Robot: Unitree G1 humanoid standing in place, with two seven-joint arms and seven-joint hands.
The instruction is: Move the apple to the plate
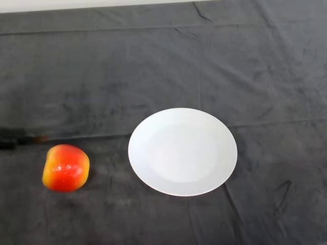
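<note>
A red and yellow apple [66,168] sits on the dark cloth at the lower left of the head view. A round white plate [182,151] lies flat near the middle, to the right of the apple, with nothing on it. A strip of bare cloth separates the apple from the plate's left rim.
The dark wrinkled cloth [163,66] covers the whole table. A pale strip [76,5] runs along the far edge at the top.
</note>
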